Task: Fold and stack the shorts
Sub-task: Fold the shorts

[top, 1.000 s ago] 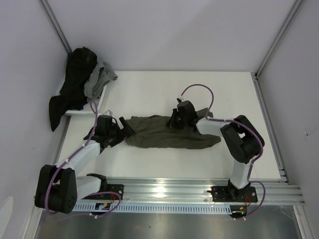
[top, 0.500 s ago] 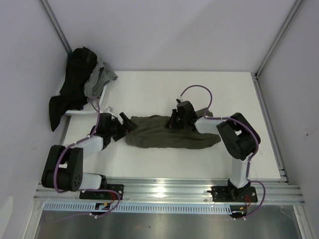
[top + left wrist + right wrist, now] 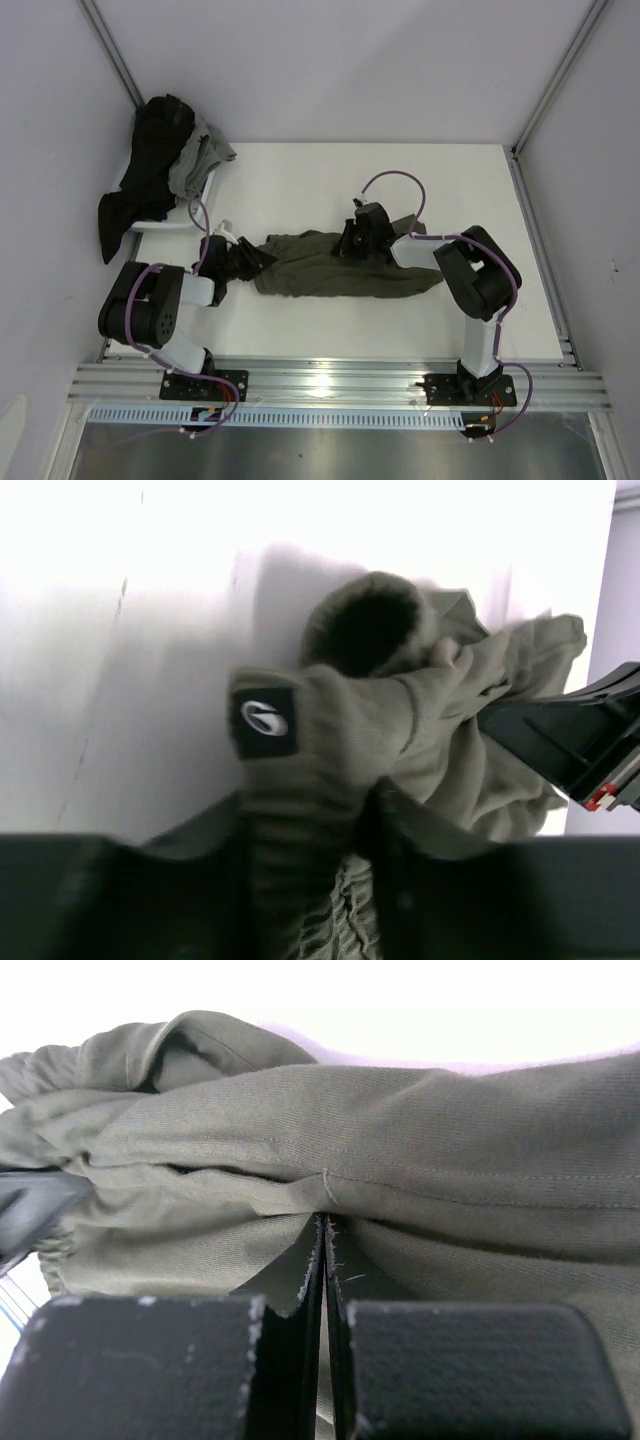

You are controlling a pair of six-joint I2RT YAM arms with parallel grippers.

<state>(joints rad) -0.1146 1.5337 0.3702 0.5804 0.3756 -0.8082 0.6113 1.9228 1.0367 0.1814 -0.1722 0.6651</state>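
A: Surface, room?
B: White matte surface, pale grey walls on three sides, aluminium posts in the far corners, metal rail along the near edge.
A: Task item?
B: The shorts, olive, bunched lengthwise mid-surface between the arms.
A: Fingers?
B: Left fingers are closing on the waistband end (black label patch shows in the wrist view). Right fingers are pressed together, pinching a fold in from the shorts' far edge.
A: Other stuff?
B: Dark clothes pile on a white shelf in the far-left corner, one piece hanging over. It's apart from the shorts.
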